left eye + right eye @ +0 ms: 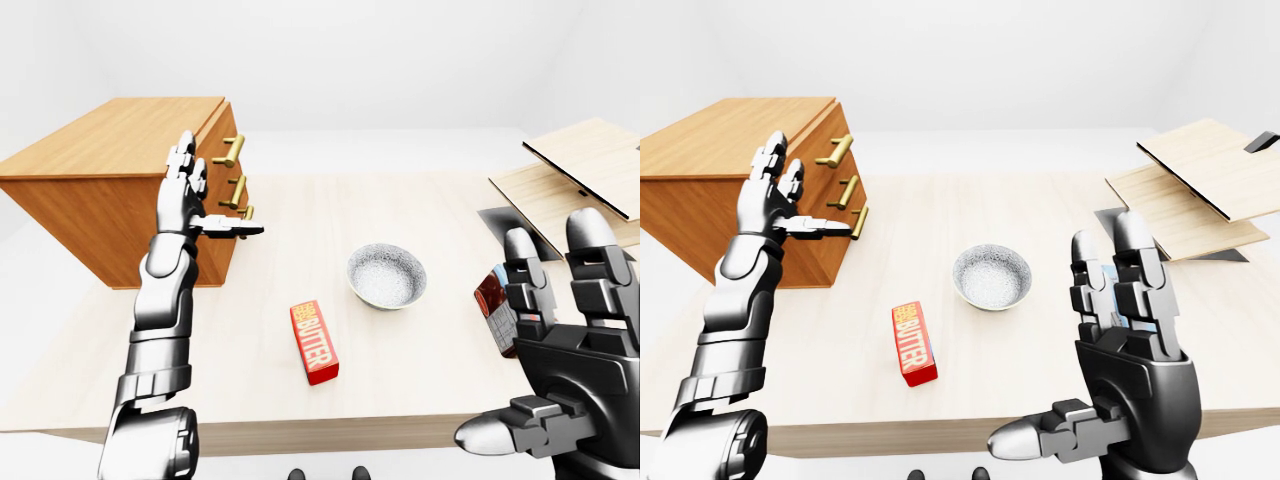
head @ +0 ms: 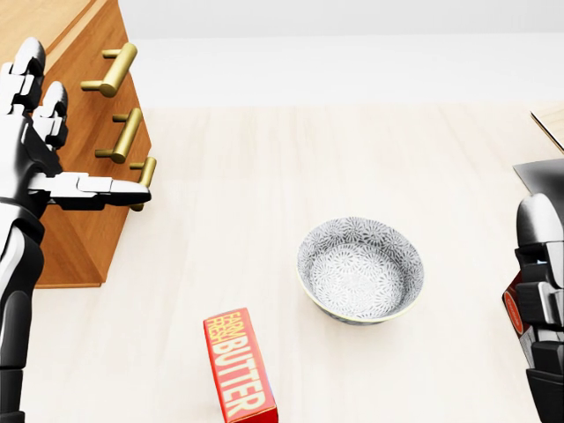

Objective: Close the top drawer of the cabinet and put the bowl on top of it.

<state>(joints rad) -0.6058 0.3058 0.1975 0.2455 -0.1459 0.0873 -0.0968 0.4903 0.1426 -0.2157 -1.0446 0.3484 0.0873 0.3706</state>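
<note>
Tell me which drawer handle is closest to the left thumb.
The lowest handle: the left hand's thumb tip ends right beside it; the middle handle and top handle sit higher on the cabinet.

The cabinet [image 1: 110,190] is warm brown wood with visible grain and a satin finish. Its handles [image 2: 115,70] are smooth, glossy brass-coloured metal. The table [image 2: 352,159] is pale, fine-grained matt wood. The bowl [image 2: 360,269] has a smooth glazed surface with a grey-and-white floral pattern (apparently ceramic). The butter box [image 2: 240,366] is red printed card with a slight sheen. The left hand [image 2: 40,150] and right hand [image 1: 1130,340] are smooth white plastic with matt black joints. The boards [image 1: 1200,170] are pale matt wood.
</note>
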